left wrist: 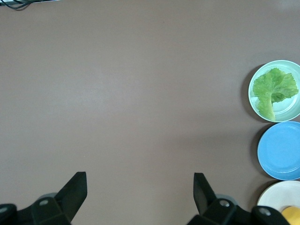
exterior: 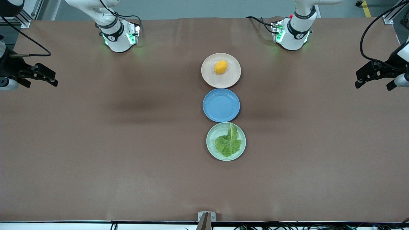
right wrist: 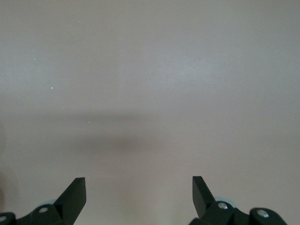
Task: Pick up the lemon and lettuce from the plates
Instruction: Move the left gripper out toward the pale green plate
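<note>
The orange-yellow lemon (exterior: pixel 220 67) lies on the pinkish-cream plate (exterior: pixel 209 76), the plate nearest the robot bases. The green lettuce (exterior: pixel 228 142) lies on the mint green plate (exterior: pixel 211 140), the plate nearest the front camera. My left gripper (exterior: pixel 373 85) is open and empty, up over the left arm's end of the table. My right gripper (exterior: pixel 41 83) is open and empty over the right arm's end. The left wrist view shows its open gripper (left wrist: pixel 140 187), the lettuce (left wrist: pixel 273 89), the mint plate (left wrist: pixel 290 110), the cream plate (left wrist: pixel 276 197) and a bit of the lemon (left wrist: pixel 291 216). The right wrist view shows its open gripper (right wrist: pixel 139 190) over bare table.
An empty blue plate (exterior: pixel 221 105) sits between the two task plates, touching or nearly touching both; it also shows in the left wrist view (left wrist: pixel 281 150). The three plates form a line across the middle of the brown table (exterior: pixel 127 143).
</note>
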Motion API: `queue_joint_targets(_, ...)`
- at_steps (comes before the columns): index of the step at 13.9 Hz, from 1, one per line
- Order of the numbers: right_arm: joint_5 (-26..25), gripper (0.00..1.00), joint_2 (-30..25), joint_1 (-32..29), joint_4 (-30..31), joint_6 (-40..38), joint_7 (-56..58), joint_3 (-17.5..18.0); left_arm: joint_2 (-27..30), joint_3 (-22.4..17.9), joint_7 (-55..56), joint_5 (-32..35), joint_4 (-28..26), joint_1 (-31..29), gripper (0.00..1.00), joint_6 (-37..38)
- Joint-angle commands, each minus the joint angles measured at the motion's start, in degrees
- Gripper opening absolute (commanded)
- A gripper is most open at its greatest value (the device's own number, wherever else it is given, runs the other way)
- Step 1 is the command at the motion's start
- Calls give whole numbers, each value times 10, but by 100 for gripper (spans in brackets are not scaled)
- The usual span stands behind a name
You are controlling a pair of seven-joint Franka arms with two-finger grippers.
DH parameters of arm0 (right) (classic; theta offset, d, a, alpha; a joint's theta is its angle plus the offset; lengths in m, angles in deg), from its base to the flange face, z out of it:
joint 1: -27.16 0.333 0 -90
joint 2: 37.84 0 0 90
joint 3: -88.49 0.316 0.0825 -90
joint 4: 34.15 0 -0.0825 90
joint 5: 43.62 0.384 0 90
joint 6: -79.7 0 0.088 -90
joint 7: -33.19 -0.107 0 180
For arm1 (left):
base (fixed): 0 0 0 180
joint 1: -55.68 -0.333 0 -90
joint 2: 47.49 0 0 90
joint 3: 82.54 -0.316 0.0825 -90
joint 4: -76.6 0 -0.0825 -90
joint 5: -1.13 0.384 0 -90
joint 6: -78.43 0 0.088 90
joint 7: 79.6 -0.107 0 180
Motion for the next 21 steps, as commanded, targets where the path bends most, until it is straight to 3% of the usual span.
queue_joint_targets(1, 8, 100, -13, -6, 10, 5, 9, 3, 4, -4, -5, -12, -2, 0, 100, 6)
queue_joint_targets(7, 8, 100, -13, -6, 10, 6, 9, 4, 1, -4, 2, -13, -2, 1, 100, 6)
queue_joint_targets(13, 8, 100, -9, -5, 2, -1, 6, 4, -49, 16, 47, -28, 3, 12, 100, 6)
queue_joint_targets(17, 7, 100, 14, -7, -12, -2, 3, 4, -107, 61, 184, -53, 13, 26, 100, -1)
queue_joint_targets(21, 8, 100, 65, -10, -20, 6, 12, 4, -196, 68, 360, -48, 41, 100, 100, -40)
